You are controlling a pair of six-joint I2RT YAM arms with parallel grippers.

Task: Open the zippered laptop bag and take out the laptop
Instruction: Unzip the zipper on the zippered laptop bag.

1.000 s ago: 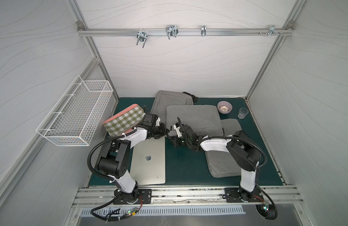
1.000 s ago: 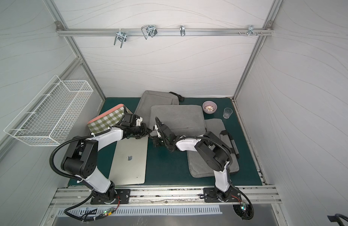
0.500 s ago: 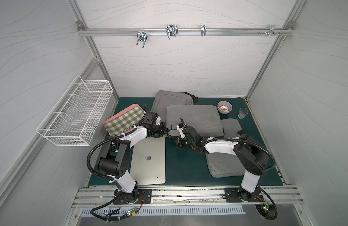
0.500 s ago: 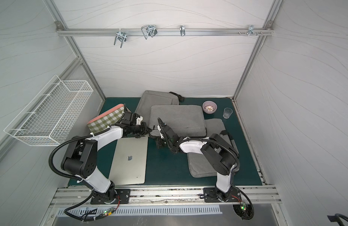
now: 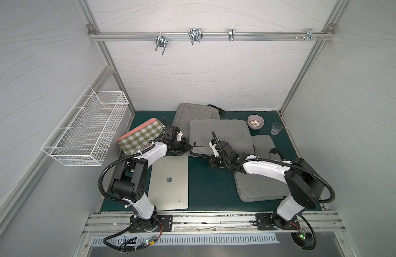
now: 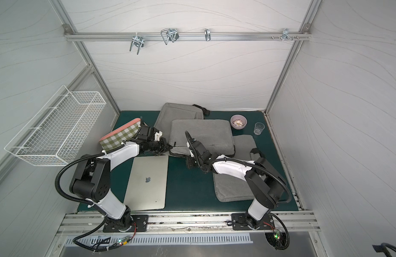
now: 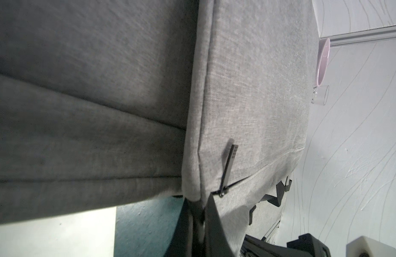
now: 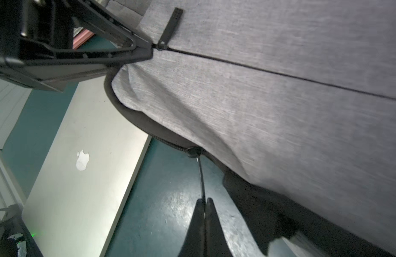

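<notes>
Both clamped: left claw (image 7: 198,212), bag (image 5: 219,133) corner; right claw (image 8: 205,203), zipper pull (image 8: 201,175); interior (image 8: 157,129) dark.

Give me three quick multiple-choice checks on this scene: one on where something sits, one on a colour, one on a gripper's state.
1. Where on the green mat does the silver Apple laptop lie?
A. near edge, robot's left side
B. near edge, robot's right side
C. far edge, at the back wall

2. What colour is the bowl beside the drinking glass?
A. blue
B. pink
C. yellow

3. What state is the right gripper in?
A. wide open
B. shut on the zipper pull
C. shut on nothing

Key:
1 A, both top views show it there.
2 B, its rim is pale pink.
3 B, the right wrist view shows the jaws pinching the thin pull of the grey laptop bag.
</notes>
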